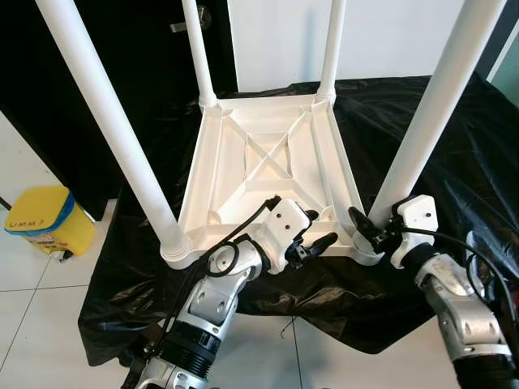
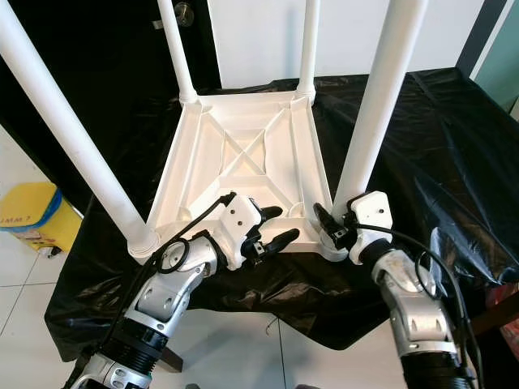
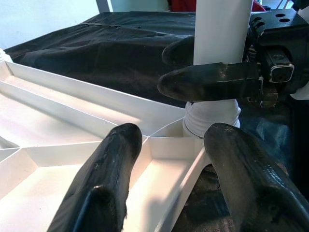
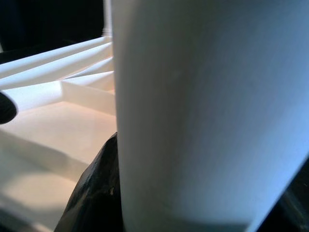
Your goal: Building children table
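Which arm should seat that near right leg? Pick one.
Right. The right gripper is already clamped around the leg at its socket. The left gripper hangs open over the tabletop's rim, holding nothing.

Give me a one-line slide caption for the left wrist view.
Left fingers open over the upturned white table, while right fingers clasp its near leg.

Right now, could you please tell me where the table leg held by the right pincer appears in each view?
Left eye view: the near right leg rises at the right, its base in the right pincer.
Right eye view: right of centre.
Left wrist view: upper right.
Right wrist view: the broad white post up close.
Shared landmark: the white upturned tabletop.
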